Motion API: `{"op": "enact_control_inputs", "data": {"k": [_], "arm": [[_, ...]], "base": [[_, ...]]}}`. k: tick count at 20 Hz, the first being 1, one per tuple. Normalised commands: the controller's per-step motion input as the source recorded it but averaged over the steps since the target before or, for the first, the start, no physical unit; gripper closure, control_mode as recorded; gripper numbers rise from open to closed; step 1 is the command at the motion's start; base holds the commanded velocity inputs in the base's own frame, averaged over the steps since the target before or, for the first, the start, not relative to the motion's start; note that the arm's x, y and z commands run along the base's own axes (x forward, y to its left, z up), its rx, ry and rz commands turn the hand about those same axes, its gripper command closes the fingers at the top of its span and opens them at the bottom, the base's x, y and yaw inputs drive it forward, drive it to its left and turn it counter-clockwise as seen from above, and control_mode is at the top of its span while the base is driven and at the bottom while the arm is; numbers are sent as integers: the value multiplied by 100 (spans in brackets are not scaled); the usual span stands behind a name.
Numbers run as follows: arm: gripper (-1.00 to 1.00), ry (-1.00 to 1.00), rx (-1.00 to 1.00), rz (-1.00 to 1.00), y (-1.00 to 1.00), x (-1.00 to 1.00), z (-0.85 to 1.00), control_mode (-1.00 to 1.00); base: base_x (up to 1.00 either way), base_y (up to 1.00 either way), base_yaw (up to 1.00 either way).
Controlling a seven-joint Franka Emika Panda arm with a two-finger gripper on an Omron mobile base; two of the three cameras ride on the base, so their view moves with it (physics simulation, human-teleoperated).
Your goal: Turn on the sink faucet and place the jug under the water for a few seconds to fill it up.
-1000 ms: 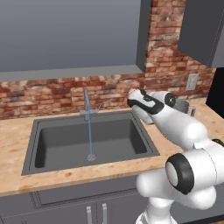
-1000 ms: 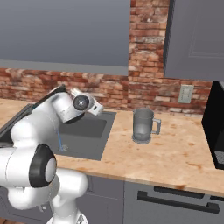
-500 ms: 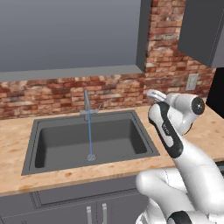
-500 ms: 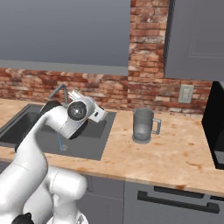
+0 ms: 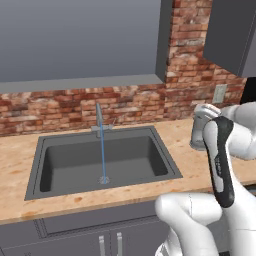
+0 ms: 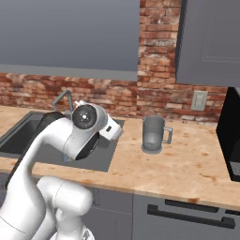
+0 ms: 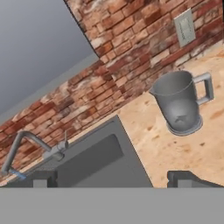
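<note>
One translucent grey cylindrical jug [image 6: 153,134] upright on speckled counter [image 6: 187,164], thin blue water [image 5: 102,150] running, tool [image 7: 111,178] spread.

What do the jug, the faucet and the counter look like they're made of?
The jug looks like translucent grey glass or clear plastic: the counter shows faintly through its wall. The faucet looks like brushed grey metal, matte and even-toned. The counter looks like pale speckled wood or stone laminate, with a mottled tan surface.

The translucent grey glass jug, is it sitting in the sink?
No, the translucent grey glass jug stands on the wooden counter, right of the dark basin.
</note>
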Motion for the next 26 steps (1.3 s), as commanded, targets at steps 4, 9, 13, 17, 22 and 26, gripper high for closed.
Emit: {"op": "enact_control_inputs", "data": {"k": [4, 9, 13, 17, 22, 26], "arm": [[-100, 5, -6, 1, -73, -92, -47, -100], [-100, -3, -5, 9, -100, -58, -67, -100], [-100, -23, -4, 13, -98, -24, -40, -100], [-100, -14, -7, 12, -72, 2, 0, -100], [-100, -9, -6, 18, -19, 55, 0, -100], [-100, -16, -9, 20, -14, 43, -8, -100]], "base": [[0, 0, 0], [0, 0, 0], [0, 0, 0], [0, 0, 0], [0, 0, 0], [0, 0, 0]]}}
